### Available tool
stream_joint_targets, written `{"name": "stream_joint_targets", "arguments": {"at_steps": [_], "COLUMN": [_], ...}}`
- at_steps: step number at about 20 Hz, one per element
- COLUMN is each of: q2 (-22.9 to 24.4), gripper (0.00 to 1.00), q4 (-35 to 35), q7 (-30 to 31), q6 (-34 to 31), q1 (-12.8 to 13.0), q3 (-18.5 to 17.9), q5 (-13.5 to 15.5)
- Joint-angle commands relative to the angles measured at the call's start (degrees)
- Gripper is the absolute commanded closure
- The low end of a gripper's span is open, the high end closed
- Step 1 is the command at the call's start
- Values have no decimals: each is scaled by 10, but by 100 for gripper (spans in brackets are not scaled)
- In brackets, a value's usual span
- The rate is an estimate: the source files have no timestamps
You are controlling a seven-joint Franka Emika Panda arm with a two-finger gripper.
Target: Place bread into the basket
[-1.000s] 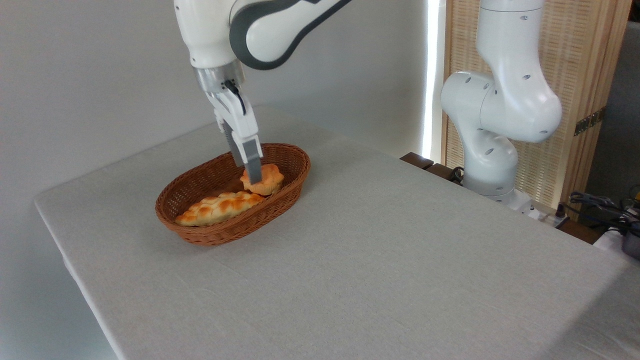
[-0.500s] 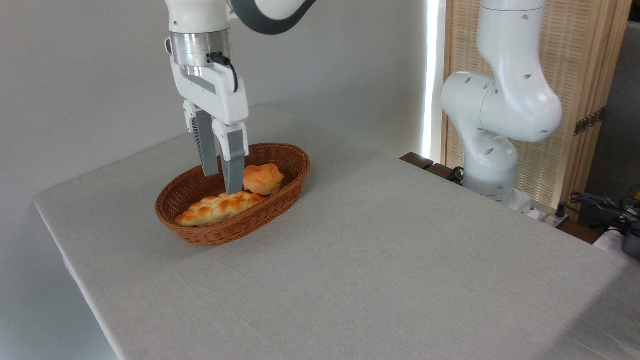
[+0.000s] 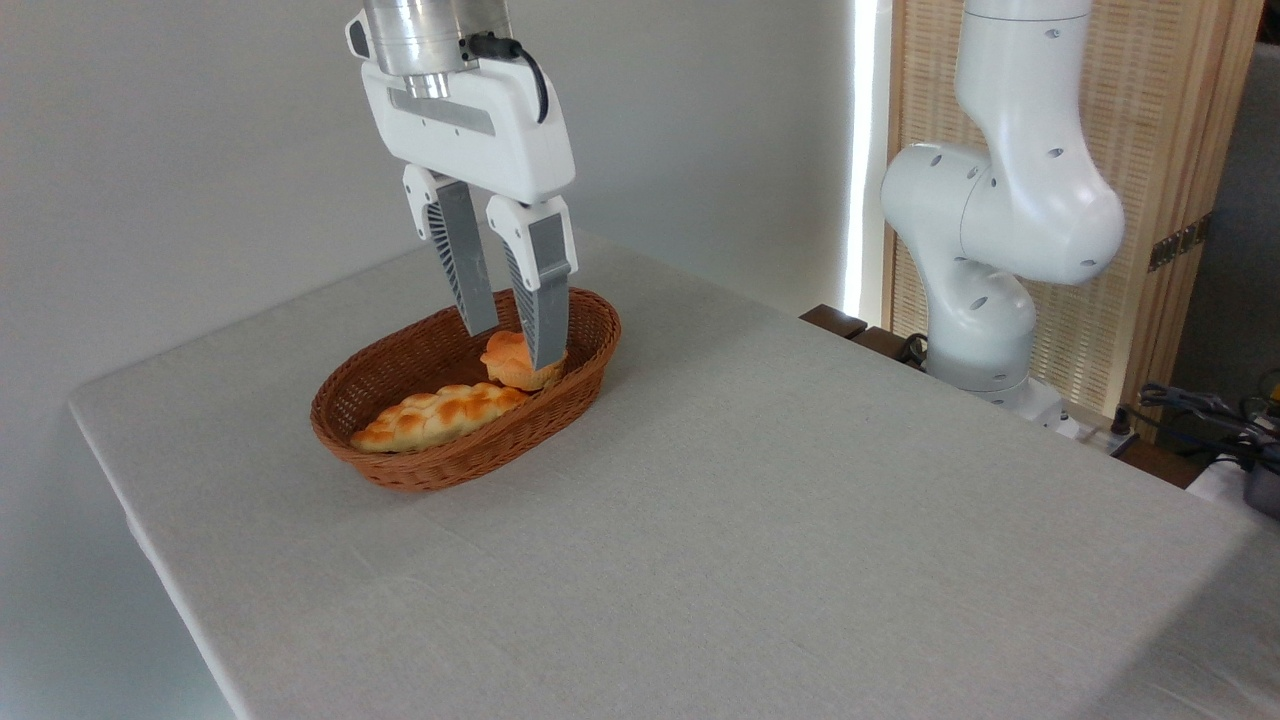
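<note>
The bread [image 3: 505, 362], a small round orange knotted bun, lies inside the oval brown wicker basket [image 3: 352, 447] toward its right end. My gripper [image 3: 512, 345] hangs open high over the table, on the camera's side of the basket. Its two grey fingers point down and the right finger [image 3: 540, 300] stands in front of the bun and hides part of it. Nothing is held between the fingers.
A long golden-brown braided loaf [image 3: 435, 415] lies in the basket's front half, beside the bun. The basket stands on a grey cloth-covered table [image 3: 750, 520]. The arm's white base [image 3: 990, 250] stands at the table's far right, with a wooden slatted screen behind it.
My gripper, down at the bun a second ago, has risen and turned, swinging left and then back right. The bun stays in the basket where it was.
</note>
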State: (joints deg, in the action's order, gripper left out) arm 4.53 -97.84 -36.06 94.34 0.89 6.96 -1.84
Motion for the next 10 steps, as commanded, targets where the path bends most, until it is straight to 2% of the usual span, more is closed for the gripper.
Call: {"name": "stream_joint_targets", "arguments": {"at_steps": [1, 6, 10], "q2": [-22, -22, -29], "gripper": [0, 0, 0], "q4": [39, 41, 61], "q7": [-10, -47, -44], "q6": [-41, -56, -56], "q1": [6, 8, 11], "q3": [-8, -44, -48], "q5": [10, 12, 12]}}
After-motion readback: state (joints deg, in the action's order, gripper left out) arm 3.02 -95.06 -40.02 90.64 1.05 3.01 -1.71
